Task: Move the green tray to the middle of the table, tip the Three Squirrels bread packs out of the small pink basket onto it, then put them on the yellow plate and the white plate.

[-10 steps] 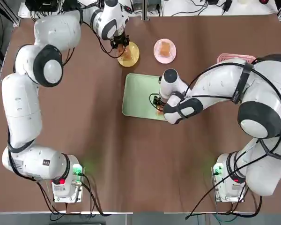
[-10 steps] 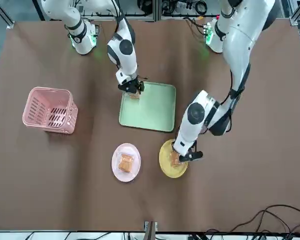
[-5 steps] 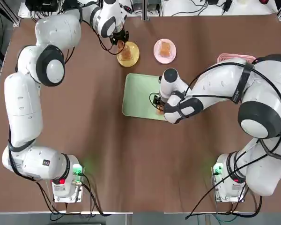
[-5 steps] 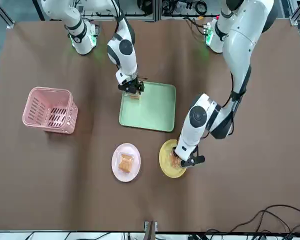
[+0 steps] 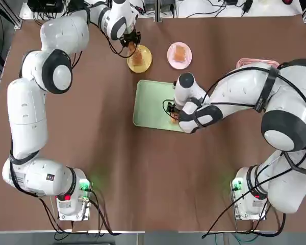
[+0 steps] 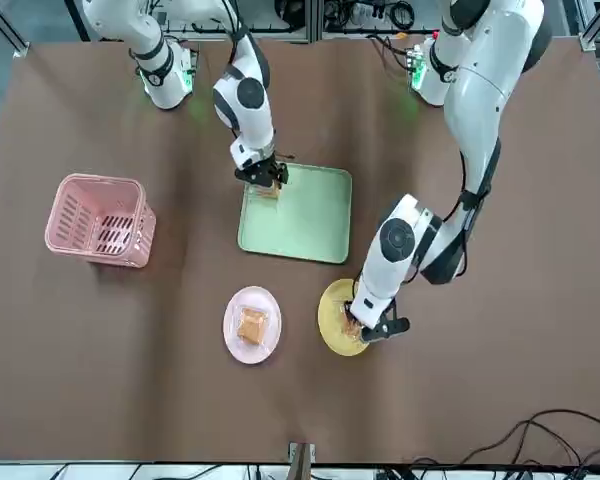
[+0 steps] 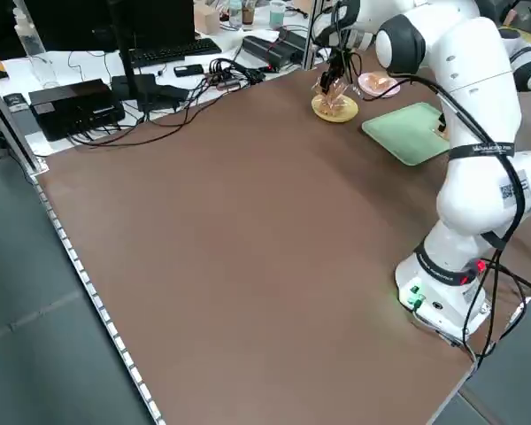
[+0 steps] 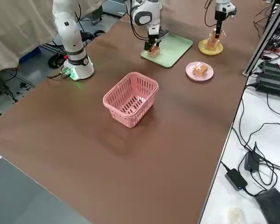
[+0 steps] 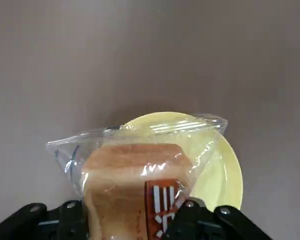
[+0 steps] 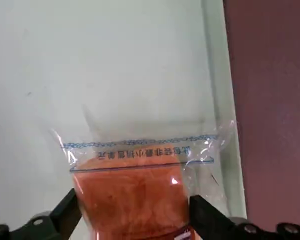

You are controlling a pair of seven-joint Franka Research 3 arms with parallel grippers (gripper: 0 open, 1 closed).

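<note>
The green tray [image 6: 305,215] lies mid-table. My right gripper [image 6: 267,182] stands open at the tray's corner nearest the robot. Its fingers [image 10: 70,215] straddle a Three Squirrels bread pack [image 10: 132,190] lying on the tray. My left gripper [image 6: 365,328] is shut on another bread pack [image 9: 135,170], held just over the yellow plate [image 6: 330,325]. A third pack [image 6: 251,325] lies on the white plate [image 6: 232,310] beside it. The small pink basket [image 6: 98,220] stands upright on the robot's right side, apart from both arms, and looks empty.
The two plates sit side by side beyond the tray on the brown table [image 6: 130,380]. Cables and boxes [image 7: 80,102] lie on a white bench past the table's far edge. Both arm bases [image 5: 71,199] stand at the near edge.
My left gripper has shifted slightly away from the robot's side over the yellow plate, still holding its pack. The right arm has not moved.
</note>
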